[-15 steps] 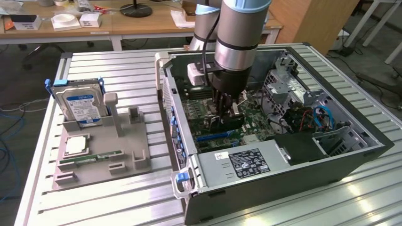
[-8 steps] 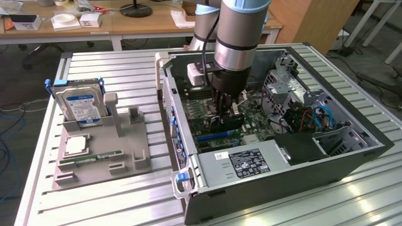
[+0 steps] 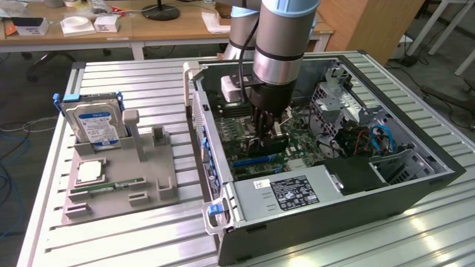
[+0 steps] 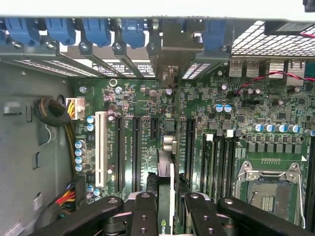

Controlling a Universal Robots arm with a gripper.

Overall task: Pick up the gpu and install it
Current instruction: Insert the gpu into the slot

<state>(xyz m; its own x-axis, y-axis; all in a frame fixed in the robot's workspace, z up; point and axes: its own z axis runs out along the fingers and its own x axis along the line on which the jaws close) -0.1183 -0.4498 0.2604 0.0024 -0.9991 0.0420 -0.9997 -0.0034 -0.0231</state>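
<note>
Wrist view: hand (image 4: 166,216) clamps the gpu (image 4: 165,167) edge-on, seemingly just above the green motherboard (image 4: 128,93) between its black slots (image 4: 136,147).

Green flat circuit board (image 4: 206,98) with long black slots (image 4: 119,152) and one white slot (image 4: 102,150). Blue plastic clips (image 4: 96,29) in a row. Black metal claw (image 4: 170,206). Dark thin gpu card (image 4: 164,177) with a little green mark. Silver boxy hard drive (image 3: 95,123) with a blue label. Grey striped metal bench (image 3: 133,78).

Hard drive (image 3: 95,125) upright in grey holder (image 3: 159,167), memory stick (image 3: 109,187)
</note>
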